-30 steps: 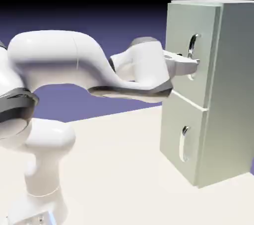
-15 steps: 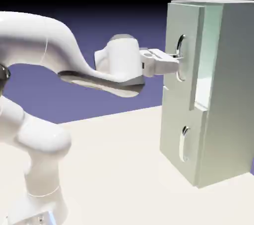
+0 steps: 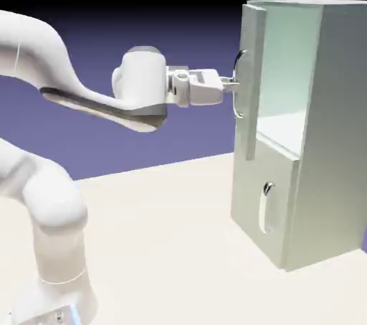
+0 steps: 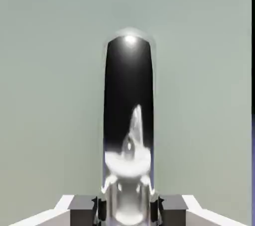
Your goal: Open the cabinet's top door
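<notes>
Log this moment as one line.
fingers: shut on curved silver bar handle | tall pale grey-green top door: open | shorter pale grey-green lower door: closed

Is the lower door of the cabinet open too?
No, the lower door sits flush against the cabinet.

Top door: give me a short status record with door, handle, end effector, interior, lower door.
top door: swung open, standing out from the cabinet
handle: silver bar on the top door's front, between the finger tips
end effector: closed on the handle
interior: pale upper compartment exposed, its floor visible
lower door: shut, with its own silver handle
</notes>
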Action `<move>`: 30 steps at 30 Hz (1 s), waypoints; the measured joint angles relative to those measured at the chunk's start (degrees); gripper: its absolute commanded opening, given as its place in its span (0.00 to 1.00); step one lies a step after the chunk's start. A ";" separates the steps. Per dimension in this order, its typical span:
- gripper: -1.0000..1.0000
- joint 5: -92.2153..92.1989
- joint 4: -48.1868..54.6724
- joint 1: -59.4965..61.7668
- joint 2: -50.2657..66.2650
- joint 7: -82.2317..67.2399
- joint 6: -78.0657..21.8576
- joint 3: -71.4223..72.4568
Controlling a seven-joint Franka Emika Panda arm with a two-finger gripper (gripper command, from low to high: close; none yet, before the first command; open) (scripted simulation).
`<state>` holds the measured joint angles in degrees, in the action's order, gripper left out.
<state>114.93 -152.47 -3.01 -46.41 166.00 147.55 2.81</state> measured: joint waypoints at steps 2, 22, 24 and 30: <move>0.00 -3.02 -0.32 4.14 -0.95 -0.01 1.04 4.10; 0.00 -47.87 3.99 7.15 -2.29 -15.11 -36.26 35.64; 0.00 -50.91 6.61 8.55 -0.57 -15.24 -41.24 39.35; 0.00 -58.06 16.35 15.85 5.45 -14.84 -56.05 51.35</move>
<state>56.87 -136.12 12.84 -40.96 151.17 91.49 54.16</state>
